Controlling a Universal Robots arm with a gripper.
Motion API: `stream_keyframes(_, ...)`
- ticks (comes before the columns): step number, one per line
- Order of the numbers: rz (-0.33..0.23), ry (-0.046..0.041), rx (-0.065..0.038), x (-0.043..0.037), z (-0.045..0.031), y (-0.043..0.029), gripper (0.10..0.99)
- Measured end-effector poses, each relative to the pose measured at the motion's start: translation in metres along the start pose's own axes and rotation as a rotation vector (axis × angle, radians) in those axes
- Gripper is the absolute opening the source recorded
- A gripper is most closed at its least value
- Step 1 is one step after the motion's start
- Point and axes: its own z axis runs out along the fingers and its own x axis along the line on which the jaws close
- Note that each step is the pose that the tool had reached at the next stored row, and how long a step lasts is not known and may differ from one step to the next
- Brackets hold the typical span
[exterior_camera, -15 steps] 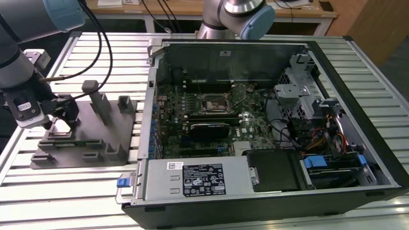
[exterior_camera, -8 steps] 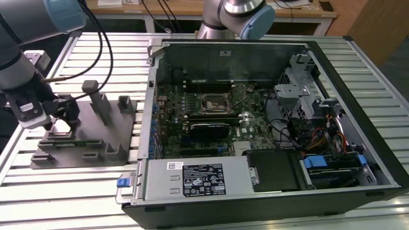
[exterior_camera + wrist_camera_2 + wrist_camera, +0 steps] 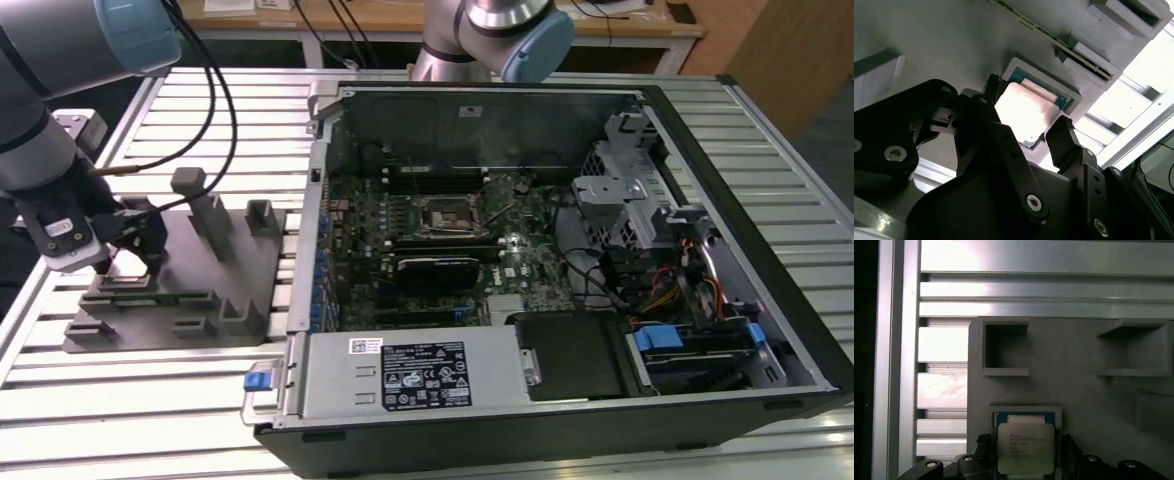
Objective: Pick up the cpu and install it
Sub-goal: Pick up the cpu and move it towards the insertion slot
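Cpu (image 3: 1025,447) seated in fixture recess, claw astride it

I saw one cpu, and it lay flat in a shallow square recess of the grey fixture (image 3: 1079,390), pale metal top up, with a blue-green border showing round it inside the recess frame. In the second wrist view the same chip (image 3: 1024,112) sat in that frame with the gripper (image 3: 1028,105) over it. Two black fingers (image 3: 985,455) stood spread, one on either side of the chip, each just beside an edge with a thin gap that I could make out in the first wrist view, so the claw held nothing. On the same grey block I counted two box-shaped pockets (image 3: 1004,347) beyond the recess.

In the exterior view the gripper (image 3: 127,250) hung low over the fixture (image 3: 174,320), which sat on the slatted aluminium table (image 3: 160,400) at the exterior view's left. Just beside it lay one open computer case (image 3: 747,150). Inside that I counted one motherboard (image 3: 521,250) with one square processor socket (image 3: 447,215) near its middle, and one power supply (image 3: 400,370) along the near wall.
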Motion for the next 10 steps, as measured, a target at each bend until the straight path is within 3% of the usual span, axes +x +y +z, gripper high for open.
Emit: stream_keyframes(10, -0.005, 0.0003, -0.005, 0.0000, 0.0005, 0.0000, 0.663)
